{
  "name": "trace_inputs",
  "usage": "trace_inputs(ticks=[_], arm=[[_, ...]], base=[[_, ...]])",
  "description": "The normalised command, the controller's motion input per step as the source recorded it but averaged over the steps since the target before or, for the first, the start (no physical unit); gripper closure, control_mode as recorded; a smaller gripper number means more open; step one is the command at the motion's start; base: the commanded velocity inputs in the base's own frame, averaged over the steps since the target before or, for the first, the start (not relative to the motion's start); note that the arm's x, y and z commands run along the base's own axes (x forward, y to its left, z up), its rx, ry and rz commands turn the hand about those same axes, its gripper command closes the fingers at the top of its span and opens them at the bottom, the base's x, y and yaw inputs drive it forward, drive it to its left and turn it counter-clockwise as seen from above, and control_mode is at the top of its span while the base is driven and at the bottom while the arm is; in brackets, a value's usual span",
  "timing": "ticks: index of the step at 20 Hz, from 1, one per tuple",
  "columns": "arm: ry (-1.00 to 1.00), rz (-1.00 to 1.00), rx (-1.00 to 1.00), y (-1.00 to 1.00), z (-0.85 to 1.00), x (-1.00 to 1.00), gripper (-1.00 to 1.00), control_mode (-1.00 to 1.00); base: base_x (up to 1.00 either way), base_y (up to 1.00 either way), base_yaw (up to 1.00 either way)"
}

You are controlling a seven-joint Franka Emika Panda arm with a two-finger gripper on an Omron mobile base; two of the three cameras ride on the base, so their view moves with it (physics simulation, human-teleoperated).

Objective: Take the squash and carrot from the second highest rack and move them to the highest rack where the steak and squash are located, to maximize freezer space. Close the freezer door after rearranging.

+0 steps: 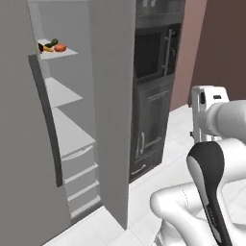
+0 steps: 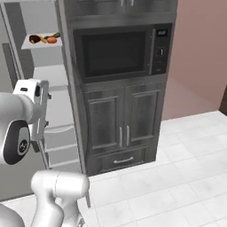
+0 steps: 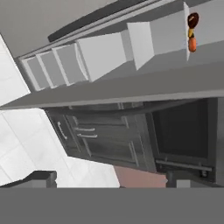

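Two finger tips: you see your gripper (image 3: 109, 179) at the hand view's bottom edge, jaws spread wide, holding nothing.
Freezer door (image 1: 24, 144): open, just right of the shelves in the left base view.
Freezer (image 1: 111, 96): mid-frame, shelves exposed.
Highest rack (image 1: 65, 53): upper left, carrying the carrot (image 1: 48, 49) among other food.

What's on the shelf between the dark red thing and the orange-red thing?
On the highest rack, a slim orange carrot lies between the dark red steak and the orange-red piece, clearest in the right base view.
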Motion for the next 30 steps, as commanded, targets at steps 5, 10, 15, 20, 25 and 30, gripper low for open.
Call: trace_inputs(ticks=[5, 10, 15, 20, 25, 30], arm=[[0.00, 0.00, 0.00, 0.00, 0.00, 0.00, -1.00, 1.00], [0.00, 0.00, 0.00, 0.00, 0.00, 0.00, -1.00, 1.00], [0.00, 0.00, 0.00, 0.00, 0.00, 0.00, -1.00, 1.00], [0.00, 0.00, 0.00, 0.00, 0.00, 0.00, -1.00, 1.00], [0.00, 0.00, 0.00, 0.00, 0.00, 0.00, -1.00, 1.00], [0.00, 0.00, 0.00, 0.00, 0.00, 0.00, -1.00, 1.00]], base=[[0.32, -0.82, 0.16], [0.53, -0.69, 0.32], [0.71, -0.30, 0.60], [0.65, -0.28, 0.70], [0.42, -0.74, 0.53], [0.41, -0.60, 0.57]])
